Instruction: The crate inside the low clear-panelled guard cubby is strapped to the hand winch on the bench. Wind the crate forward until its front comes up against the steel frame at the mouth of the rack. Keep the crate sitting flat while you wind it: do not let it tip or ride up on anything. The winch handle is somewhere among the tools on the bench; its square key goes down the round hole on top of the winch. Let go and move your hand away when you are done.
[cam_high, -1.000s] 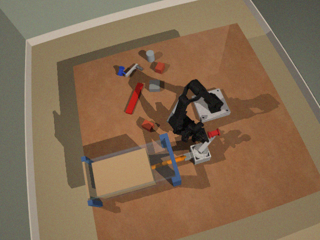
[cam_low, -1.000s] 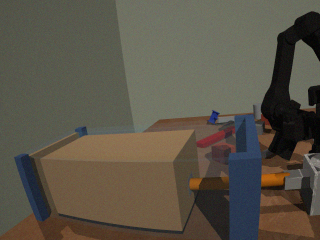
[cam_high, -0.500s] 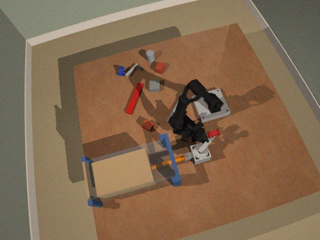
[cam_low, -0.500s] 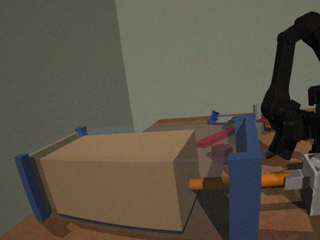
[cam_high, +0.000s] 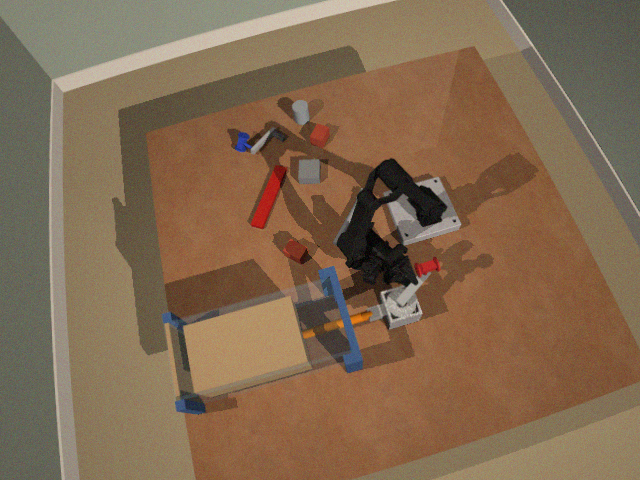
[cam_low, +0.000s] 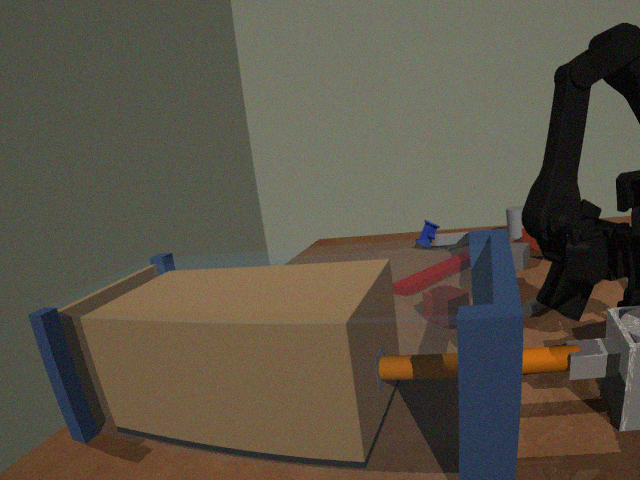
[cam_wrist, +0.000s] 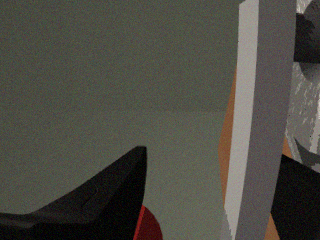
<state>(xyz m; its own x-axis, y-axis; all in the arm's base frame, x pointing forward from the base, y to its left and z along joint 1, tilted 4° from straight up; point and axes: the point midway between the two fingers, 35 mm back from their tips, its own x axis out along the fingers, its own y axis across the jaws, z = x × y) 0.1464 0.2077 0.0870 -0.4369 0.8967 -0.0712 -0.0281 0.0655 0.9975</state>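
Observation:
The tan crate (cam_high: 245, 343) (cam_low: 227, 372) sits flat in the clear-panelled cubby. A wide gap separates its front from the blue frame (cam_high: 339, 304) (cam_low: 488, 392). An orange strap (cam_high: 361, 316) (cam_low: 547, 360) joins it to the white winch (cam_high: 404, 321) (cam_low: 631, 397) (cam_wrist: 301, 107). A pale handle (cam_high: 411, 292) (cam_wrist: 255, 115) with a red knob (cam_high: 428, 266) (cam_wrist: 151, 227) stands on the winch top; its key is hidden. My gripper (cam_high: 395, 280) (cam_wrist: 204, 157) is partly open beside the handle arm. The arm crosses in front of the right finger; the knob shows beyond the left one.
A red bar (cam_high: 268, 197) (cam_low: 429, 275), a dark red block (cam_high: 295, 251) (cam_low: 445, 304) and a grey block (cam_high: 309, 171) lie behind the cubby. Farther back are a blue-knobbed crank (cam_high: 263, 140), a red block (cam_high: 320, 135) and a grey cylinder (cam_high: 300, 112) (cam_low: 514, 223).

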